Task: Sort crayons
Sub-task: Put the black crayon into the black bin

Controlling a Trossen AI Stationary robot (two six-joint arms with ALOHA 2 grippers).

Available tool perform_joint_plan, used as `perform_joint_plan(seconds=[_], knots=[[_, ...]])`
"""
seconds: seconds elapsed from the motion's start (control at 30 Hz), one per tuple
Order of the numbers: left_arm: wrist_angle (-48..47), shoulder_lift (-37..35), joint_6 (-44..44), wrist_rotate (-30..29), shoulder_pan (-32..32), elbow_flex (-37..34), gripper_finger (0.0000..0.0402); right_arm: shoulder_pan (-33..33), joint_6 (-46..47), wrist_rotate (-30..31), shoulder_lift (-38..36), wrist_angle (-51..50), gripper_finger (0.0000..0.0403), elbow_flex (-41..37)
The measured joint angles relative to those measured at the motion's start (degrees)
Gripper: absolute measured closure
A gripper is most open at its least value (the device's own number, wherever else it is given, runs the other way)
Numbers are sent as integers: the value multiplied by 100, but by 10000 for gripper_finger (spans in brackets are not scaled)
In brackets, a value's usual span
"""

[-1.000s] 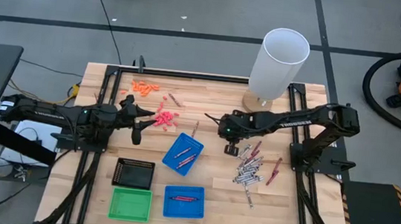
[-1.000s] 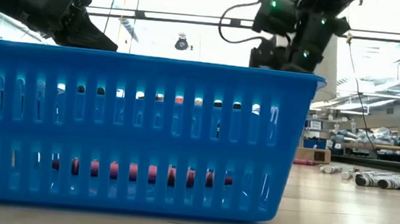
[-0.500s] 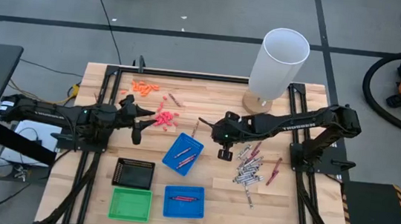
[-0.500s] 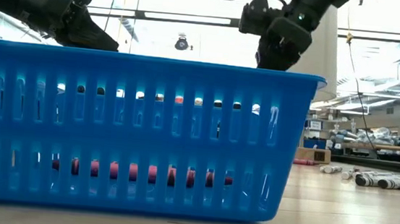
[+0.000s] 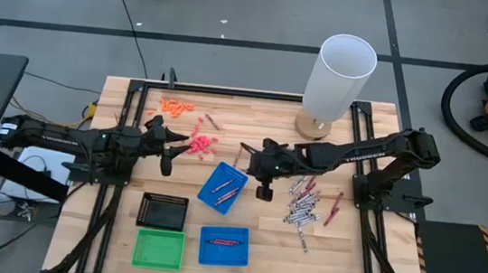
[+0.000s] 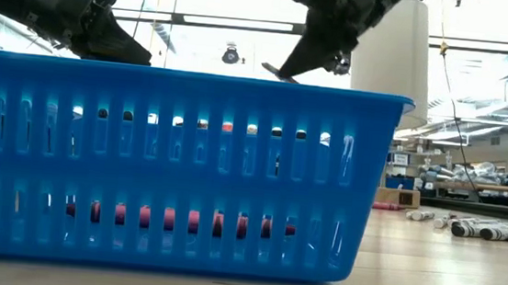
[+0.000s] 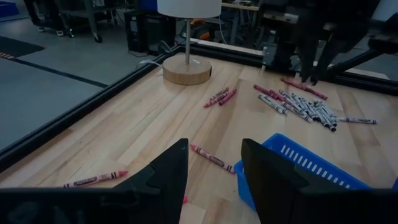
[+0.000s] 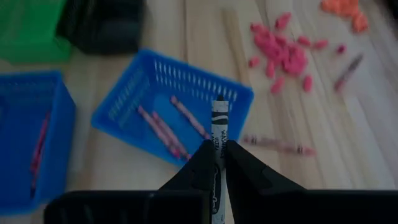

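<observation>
1. Wooden desk [image 5: 255, 119] carries two blue trays, a green tray and a black tray; the landmark taken is the tilted blue tray [image 5: 222, 187] at mid-desk.
2. Right claw [image 5: 262, 180] hangs just beside that tray's far-right edge, clamped tight on one grey-silver crayon [image 8: 218, 134].
3. Held crayon: long axis runs in line with the fingers, free end projecting past the tips toward the tray, which already holds red crayons [image 8: 163, 132].
4. Loose crayons [image 5: 305, 204] lie heaped to the right of the landmark tray, pointing every way; a few strays lie beyond it.
5. Left claw [image 5: 169, 154] waits to the left of the tray, jaws parted, holding nothing.
6. Risk: the tray below holds only red sticks; releasing a grey one here would mis-sort.
7. Risk: the claw sits near the rim rather than over the middle; a drop from here could strike the wall and bounce onto the desk.
8. Risk: the grip is on a narrow stick, which could pivot or slip.
</observation>
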Motion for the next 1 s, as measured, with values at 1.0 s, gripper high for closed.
perform_joint_plan(seconds=[1.0], knots=[[-2, 0, -10, 0, 1, 0, 241, 370, -411, 117, -8, 3538, 371, -956]])
